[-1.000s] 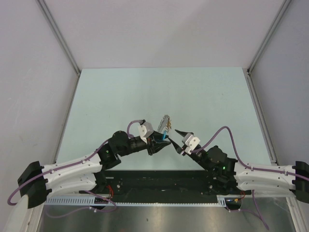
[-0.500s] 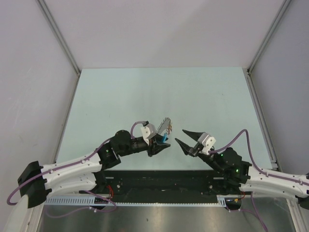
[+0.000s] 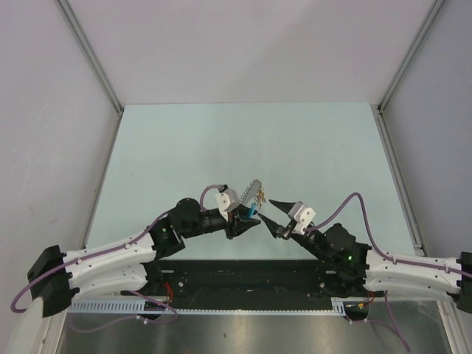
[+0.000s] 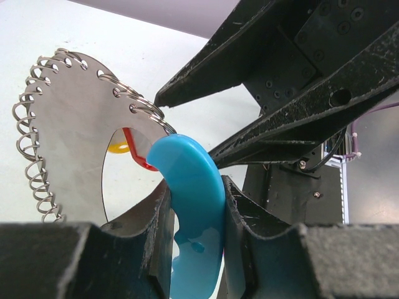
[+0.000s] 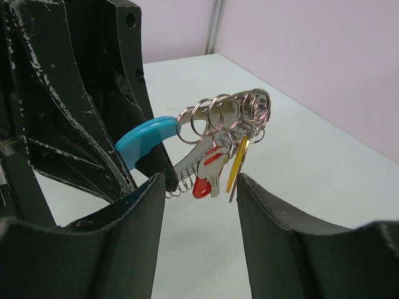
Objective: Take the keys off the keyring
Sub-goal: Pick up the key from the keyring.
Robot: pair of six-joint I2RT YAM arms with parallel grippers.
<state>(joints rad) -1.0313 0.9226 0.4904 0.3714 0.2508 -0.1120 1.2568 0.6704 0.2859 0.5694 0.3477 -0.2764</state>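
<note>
We see left gripper [image 4: 194, 200] clamped on blue arc [image 4: 192, 171] of keyring [image 5: 219, 113], lifted at centre of top view. Facing it, right gripper [image 5: 199, 182] half open, empty, near keys [image 5: 203, 184]. We judge keys light, stiff, swinging freely; grip red head. Open table [image 3: 221, 140] on all sides, edges far.

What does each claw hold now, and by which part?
The left claw holds the keyring by its blue arc. The right claw is open and holds nothing.
</note>
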